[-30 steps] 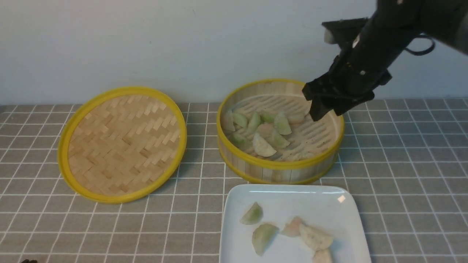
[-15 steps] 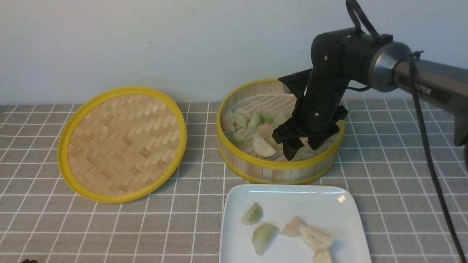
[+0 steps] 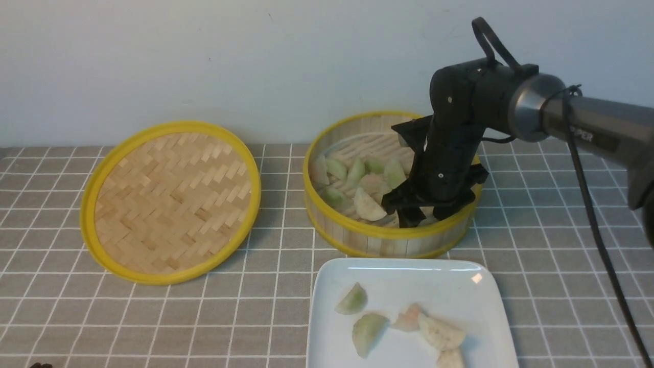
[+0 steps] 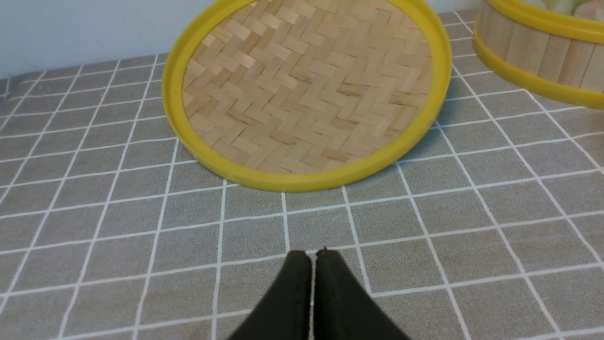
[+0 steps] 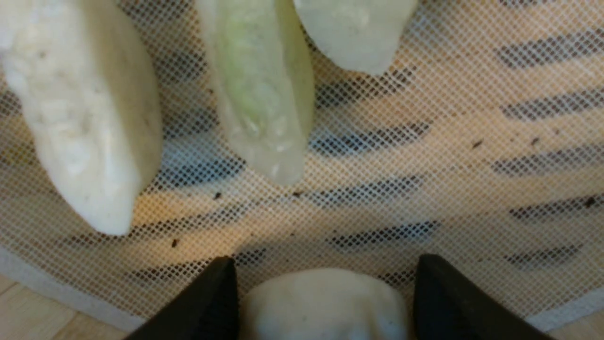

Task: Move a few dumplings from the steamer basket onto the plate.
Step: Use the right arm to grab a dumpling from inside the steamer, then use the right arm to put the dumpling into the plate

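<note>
The steamer basket [image 3: 357,232] stands at the centre right and holds several dumplings [image 3: 368,204]. My right gripper [image 3: 424,217] is down inside the basket at its near right side. In the right wrist view it [image 5: 325,259] is open, with a whitish dumpling [image 5: 323,302] lying between the fingers on the mesh liner. A pale green dumpling [image 5: 259,85] and a white one [image 5: 85,123] lie just beyond. The white plate [image 3: 449,286] in front of the basket holds several dumplings [image 3: 366,329]. My left gripper [image 4: 311,253] is shut and empty, low over the cloth.
The flat woven lid [image 3: 171,199] lies left of the basket; it also shows in the left wrist view [image 4: 302,85], with the basket wall [image 4: 533,52] beside it. A grey checked cloth covers the table. A pale wall stands close behind.
My right arm has come down from above the basket's far right rim into the basket, and now sits low at its near right side around a whitish dumpling.
</note>
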